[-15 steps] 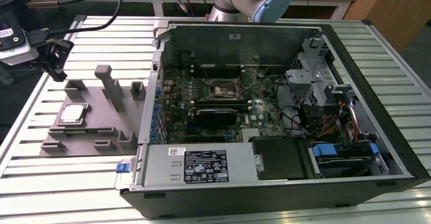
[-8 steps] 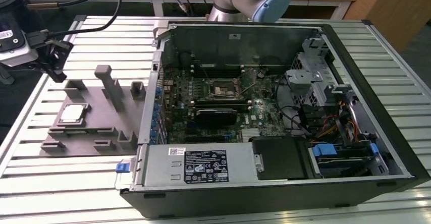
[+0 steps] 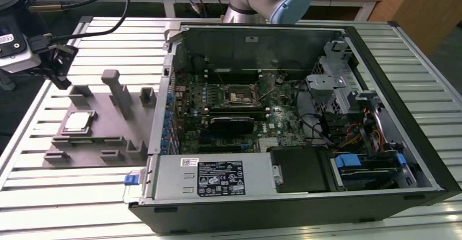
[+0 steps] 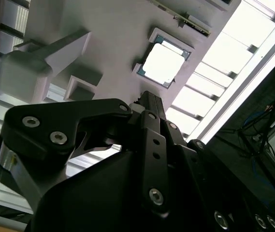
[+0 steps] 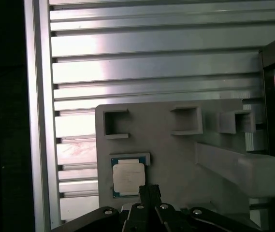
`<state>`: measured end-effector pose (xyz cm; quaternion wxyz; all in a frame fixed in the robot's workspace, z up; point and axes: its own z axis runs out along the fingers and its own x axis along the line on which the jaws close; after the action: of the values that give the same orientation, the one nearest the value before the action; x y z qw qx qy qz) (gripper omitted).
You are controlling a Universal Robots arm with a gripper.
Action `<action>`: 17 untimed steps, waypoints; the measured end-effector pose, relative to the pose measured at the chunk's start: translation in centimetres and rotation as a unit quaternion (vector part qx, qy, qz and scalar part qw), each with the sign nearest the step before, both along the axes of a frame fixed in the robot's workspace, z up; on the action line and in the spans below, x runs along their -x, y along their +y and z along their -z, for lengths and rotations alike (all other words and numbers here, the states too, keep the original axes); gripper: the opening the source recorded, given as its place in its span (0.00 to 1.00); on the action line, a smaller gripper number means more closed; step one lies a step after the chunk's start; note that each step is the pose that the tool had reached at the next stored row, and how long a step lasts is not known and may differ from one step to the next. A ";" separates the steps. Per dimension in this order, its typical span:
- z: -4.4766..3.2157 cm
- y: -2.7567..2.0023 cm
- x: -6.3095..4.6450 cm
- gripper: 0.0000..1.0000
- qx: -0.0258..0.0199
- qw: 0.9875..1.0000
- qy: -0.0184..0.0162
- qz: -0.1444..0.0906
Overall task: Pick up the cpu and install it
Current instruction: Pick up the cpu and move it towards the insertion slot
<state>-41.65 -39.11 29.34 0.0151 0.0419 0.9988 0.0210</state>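
The cpu [image 3: 77, 122], a flat square chip with a pale, matt metal lid and a thin darker rim, is lying face up in a shallow square recess of the tray [image 3: 108, 142]. The tray is a grey moulded plastic slab, and blocky posts and open pockets are rising from it. It is sitting on the ribbed aluminium tabletop [image 3: 72, 207], just beside the open black case [image 3: 404, 142]. Inside the case the green board [image 3: 278, 132] is lying flat, carrying a square metal-framed socket [image 3: 236, 93].

The black tool [image 3: 59, 75] is hanging above the tray's far end, apart from the cpu. In the first wrist view its narrow jaws are sitting pressed together, gripping nothing, and the chip is lying just beyond their tip.
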 end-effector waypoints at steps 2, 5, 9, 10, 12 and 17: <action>0.10 0.00 0.0 0.11 0.000 1.000 0.000 0.000; 0.27 0.00 0.1 0.11 0.000 1.000 0.000 0.000; 0.48 0.00 0.2 0.11 0.000 1.000 0.000 0.000; 0.54 0.00 0.3 0.11 0.000 1.000 0.000 0.000; 0.66 0.00 0.3 0.11 0.000 1.000 0.000 0.000; 0.98 0.00 0.5 0.11 0.000 1.000 0.000 0.000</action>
<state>-42.17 -39.11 28.36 0.0151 0.0419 0.9988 0.0207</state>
